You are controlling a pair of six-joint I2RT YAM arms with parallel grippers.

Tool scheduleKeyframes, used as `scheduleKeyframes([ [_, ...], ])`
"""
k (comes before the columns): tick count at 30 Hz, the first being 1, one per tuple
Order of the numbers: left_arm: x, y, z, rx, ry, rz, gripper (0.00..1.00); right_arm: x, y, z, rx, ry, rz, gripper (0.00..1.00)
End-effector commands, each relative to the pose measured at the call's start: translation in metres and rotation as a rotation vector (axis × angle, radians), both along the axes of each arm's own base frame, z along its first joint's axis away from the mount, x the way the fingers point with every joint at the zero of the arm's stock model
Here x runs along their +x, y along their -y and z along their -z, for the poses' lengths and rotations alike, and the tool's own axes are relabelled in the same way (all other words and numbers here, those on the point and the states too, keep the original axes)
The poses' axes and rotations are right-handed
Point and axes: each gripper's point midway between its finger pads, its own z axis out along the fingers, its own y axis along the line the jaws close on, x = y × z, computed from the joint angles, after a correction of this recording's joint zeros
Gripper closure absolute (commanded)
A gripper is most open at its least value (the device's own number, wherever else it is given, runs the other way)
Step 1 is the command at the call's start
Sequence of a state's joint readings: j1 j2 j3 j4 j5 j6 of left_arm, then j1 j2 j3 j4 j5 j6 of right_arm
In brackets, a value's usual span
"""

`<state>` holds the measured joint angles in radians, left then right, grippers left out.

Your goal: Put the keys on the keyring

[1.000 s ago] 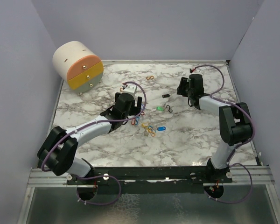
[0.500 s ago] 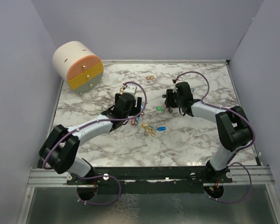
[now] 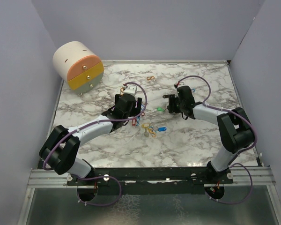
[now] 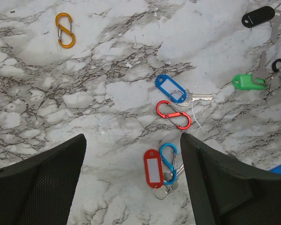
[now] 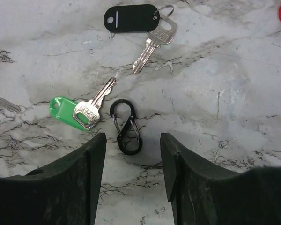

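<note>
Starting leftmost, the left gripper (image 4: 131, 140) hangs wide open and empty above the red carabiner (image 4: 173, 115) and the blue-tagged key (image 4: 171, 87). Further right lies the green-tagged key (image 5: 65, 111). Just beside it, the right gripper (image 5: 132, 138) straddles the black carabiner (image 5: 125, 126) with parted jaws (nothing gripped). Best to lower squarely and pinch the carabiner alone.

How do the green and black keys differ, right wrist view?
The green key's tag is green, the black key's black. The green key's metal overlaps its tag; the black key's extends clear of its tag. The green key lies beside the clip; the black key farther off. Both lie flat on the table.
</note>
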<state>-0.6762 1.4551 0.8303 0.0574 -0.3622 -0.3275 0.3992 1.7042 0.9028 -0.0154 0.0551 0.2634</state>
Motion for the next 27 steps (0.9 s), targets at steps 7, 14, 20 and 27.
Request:
scheduleKeyframes([
  [7, 0.009, -0.004, -0.021, -0.023, 0.044, -0.043, 0.17, 0.003, 0.0, 0.004, -0.03, -0.001, -0.012, 0.49],
  [14, 0.01, -0.006, -0.019, -0.019, 0.04, -0.046, 0.16, 0.004, -0.004, 0.008, -0.037, -0.006, -0.022, 0.5],
  [20, 0.01, -0.008, -0.019, -0.018, 0.04, -0.05, 0.16, 0.008, -0.006, 0.014, -0.049, -0.015, -0.022, 0.51],
  [27, 0.01, -0.009, -0.018, -0.016, 0.039, -0.053, 0.16, 0.009, -0.005, 0.022, -0.079, -0.036, -0.012, 0.59],
])
